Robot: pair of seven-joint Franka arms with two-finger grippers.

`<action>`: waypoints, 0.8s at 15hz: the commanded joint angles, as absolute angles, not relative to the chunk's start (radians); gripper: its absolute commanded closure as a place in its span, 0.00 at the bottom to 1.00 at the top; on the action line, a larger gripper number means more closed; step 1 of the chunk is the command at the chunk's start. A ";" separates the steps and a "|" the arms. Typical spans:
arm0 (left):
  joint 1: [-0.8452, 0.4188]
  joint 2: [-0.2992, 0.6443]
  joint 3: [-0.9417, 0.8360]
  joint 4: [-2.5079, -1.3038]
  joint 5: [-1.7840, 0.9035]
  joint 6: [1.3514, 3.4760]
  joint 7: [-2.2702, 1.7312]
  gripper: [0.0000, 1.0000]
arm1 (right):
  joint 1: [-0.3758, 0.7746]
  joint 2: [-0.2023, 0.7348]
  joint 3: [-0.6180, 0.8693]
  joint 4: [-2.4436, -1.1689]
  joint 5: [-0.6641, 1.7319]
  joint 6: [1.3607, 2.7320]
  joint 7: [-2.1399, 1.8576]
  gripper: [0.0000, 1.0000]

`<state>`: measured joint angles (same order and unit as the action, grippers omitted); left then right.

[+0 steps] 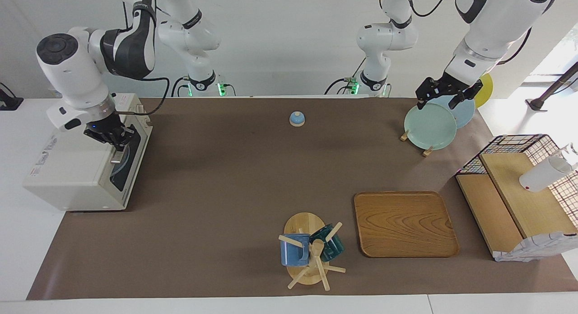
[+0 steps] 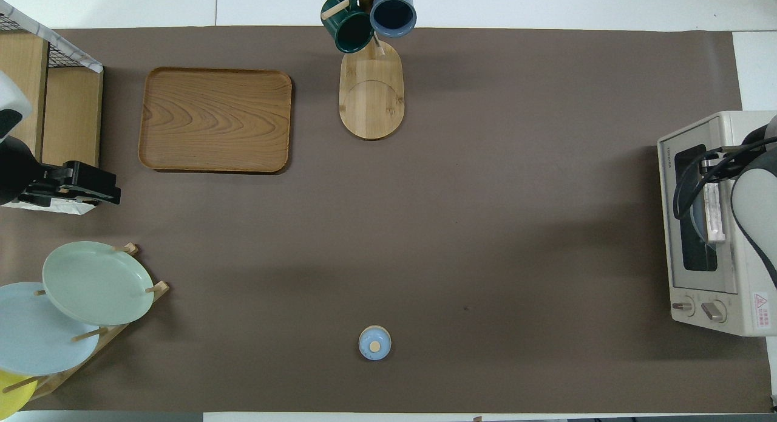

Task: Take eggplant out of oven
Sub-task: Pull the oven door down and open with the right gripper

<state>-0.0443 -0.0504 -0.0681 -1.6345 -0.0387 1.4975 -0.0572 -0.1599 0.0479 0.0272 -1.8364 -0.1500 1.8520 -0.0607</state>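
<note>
Looks like the door-opening step: right gripper (image 1: 118, 140) sits at the oven (image 1: 72, 169) handle (image 1: 116, 159), can't tell if its fingers have closed, next comes pulling it down, while left gripper (image 1: 445, 95) waits, fingers spread, beside the plates (image 1: 429, 126).

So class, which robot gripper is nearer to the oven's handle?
Right. The right gripper is at the handle on the oven door. The left gripper hangs beside the plates at the left arm's end.

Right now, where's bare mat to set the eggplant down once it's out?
Widest bare patch: the brown mat between the oven and the mug tree, out to the small blue bell. The wooden tray is also bare. Crowded: the left arm's end, with plate rack and wire shelf.
</note>
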 commanded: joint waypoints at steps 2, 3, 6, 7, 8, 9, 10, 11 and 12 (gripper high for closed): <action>-0.040 -0.066 -0.066 -1.649 -0.048 1.500 -0.051 0.00 | -0.161 0.025 0.031 -1.894 -0.155 1.870 -0.051 1.00; -0.040 -0.066 -0.066 -1.649 -0.048 1.500 -0.051 0.00 | -0.164 0.018 0.031 -1.905 -0.156 1.864 -0.063 1.00; -0.040 -0.066 -0.066 -1.649 -0.048 1.500 -0.051 0.00 | -0.176 0.003 0.029 -1.942 -0.160 1.870 -0.089 1.00; -0.040 -0.066 -0.066 -1.649 -0.048 1.500 -0.051 0.00 | -0.178 -0.003 0.029 -1.959 -0.160 1.878 -0.087 1.00; -0.040 -0.066 -0.066 -1.649 -0.048 1.500 -0.051 0.00 | -0.178 -0.008 0.029 -1.966 -0.160 1.881 -0.087 1.00; -0.040 -0.066 -0.066 -1.649 -0.048 1.500 -0.051 0.00 | -0.178 -0.008 0.031 -1.968 -0.160 1.882 -0.086 1.00; -0.040 -0.066 -0.066 -1.649 -0.048 1.500 -0.051 0.00 | -0.176 -0.008 0.031 -1.968 -0.160 1.884 -0.083 1.00; -0.040 -0.066 -0.066 -1.649 -0.048 1.500 -0.051 0.00 | -0.175 -0.006 0.031 -1.968 -0.153 1.891 -0.081 1.00; -0.040 -0.066 -0.066 -1.649 -0.048 1.499 -0.051 0.00 | -0.175 -0.008 0.031 -1.976 -0.150 1.901 -0.081 1.00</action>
<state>-0.0443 -0.0504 -0.0681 -1.6345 -0.0387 1.4975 -0.0572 -0.1639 0.0205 0.0238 -1.9314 -0.1500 1.8639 -0.0681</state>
